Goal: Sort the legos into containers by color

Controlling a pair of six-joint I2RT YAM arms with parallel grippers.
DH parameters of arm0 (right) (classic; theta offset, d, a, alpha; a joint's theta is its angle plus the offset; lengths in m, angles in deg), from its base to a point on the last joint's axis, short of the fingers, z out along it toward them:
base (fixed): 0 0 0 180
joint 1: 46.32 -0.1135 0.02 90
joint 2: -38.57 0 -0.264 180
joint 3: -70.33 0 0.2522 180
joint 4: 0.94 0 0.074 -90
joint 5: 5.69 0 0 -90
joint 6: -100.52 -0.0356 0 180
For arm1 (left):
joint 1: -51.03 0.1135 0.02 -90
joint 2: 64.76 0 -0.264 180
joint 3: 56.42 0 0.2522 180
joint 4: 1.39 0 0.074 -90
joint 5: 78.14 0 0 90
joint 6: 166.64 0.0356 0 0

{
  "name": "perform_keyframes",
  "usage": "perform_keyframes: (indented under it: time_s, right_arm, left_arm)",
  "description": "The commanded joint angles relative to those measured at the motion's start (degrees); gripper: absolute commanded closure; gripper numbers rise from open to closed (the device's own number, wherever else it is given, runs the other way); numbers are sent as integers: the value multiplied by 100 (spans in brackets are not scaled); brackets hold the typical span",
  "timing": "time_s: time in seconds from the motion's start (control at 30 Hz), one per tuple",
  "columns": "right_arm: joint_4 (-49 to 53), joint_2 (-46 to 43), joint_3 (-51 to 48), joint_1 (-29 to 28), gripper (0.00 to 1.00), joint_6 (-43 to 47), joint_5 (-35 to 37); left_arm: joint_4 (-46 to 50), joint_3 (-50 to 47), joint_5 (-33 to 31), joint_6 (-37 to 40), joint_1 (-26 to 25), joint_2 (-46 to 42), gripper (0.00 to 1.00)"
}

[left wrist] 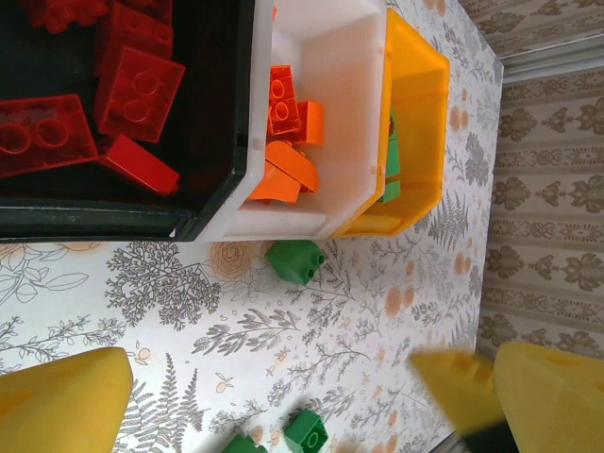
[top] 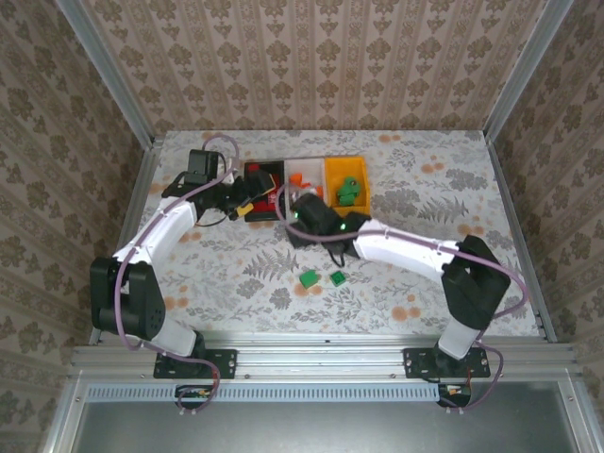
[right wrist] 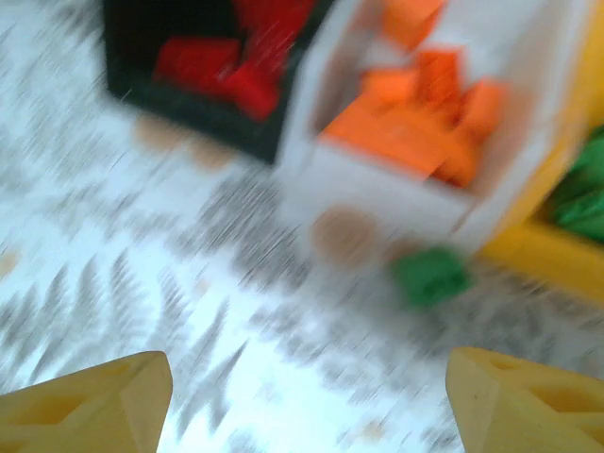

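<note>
The three bins sit in a row at the far middle of the desk (top: 425,170). The black bin (left wrist: 94,222) has the red legos (left wrist: 137,90). The white bin (left wrist: 349,57) has the orange legos (left wrist: 293,170). The orange-yellow bin (left wrist: 425,94) has some green legos (top: 349,192).

So I think the job is near its end, with only green ones left out. One green brick (left wrist: 295,260) lies on the desk just beside the white bin's front wall. Two more green bricks (top: 309,279) lie nearer the front edge, in the middle.

The right pincer (right wrist: 307,377) is wide open and holds nothing. It points at the brick by the bins, though that view is blurry, so maybe not dead on. The left pincer (left wrist: 269,368) is wide open too, with nothing in it.

Next, the right pincer should go down over that brick, squeeze it, and carry it to the orange-yellow bin.
</note>
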Motion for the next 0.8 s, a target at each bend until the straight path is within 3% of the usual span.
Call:
perform_keyframes:
  time_s: [0.0, 0.17, 0.47, 0.63, 0.77]
  right_arm:
    - [274, 7, -450, -341, 20, -324, -440]
    - [513, 321, -534, -645, 16, -422, -367]
    - [489, 801, -551, -665, 18, -587, -408]
    - [343, 990, -657, -665, 25, -648, -374]
    - [312, 1131, -605, -665, 38, -623, -326]
  left_arm:
    - [-104, -53, 129, -100, 68, -98, 0]
    - [-284, -84, 395, -106, -82, -41, 0]
    - [-370, -96, 624, -199, -141, 170, 0]
    - [-363, -94, 616, -204, -143, 154, 0]
    - [-365, -103, 606, -207, -143, 150, 0]
